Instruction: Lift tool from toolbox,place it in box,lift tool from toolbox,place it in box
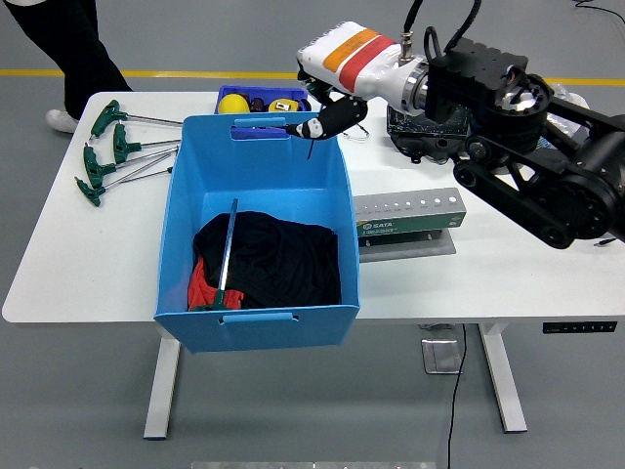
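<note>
Now right hand [327,119] pinched on a thin tool [310,147], which hangs below the fingers, over the far rim of the blue box [195,220]. Toolbox [408,217] lies nearer and to the right of hand on worktop [88,259].

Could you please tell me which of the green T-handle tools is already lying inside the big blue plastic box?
The single green T-handle wrench resting on the black cloth inside the blue plastic box; the other green T-handle wrenches lie on the white table, left of it.
</note>
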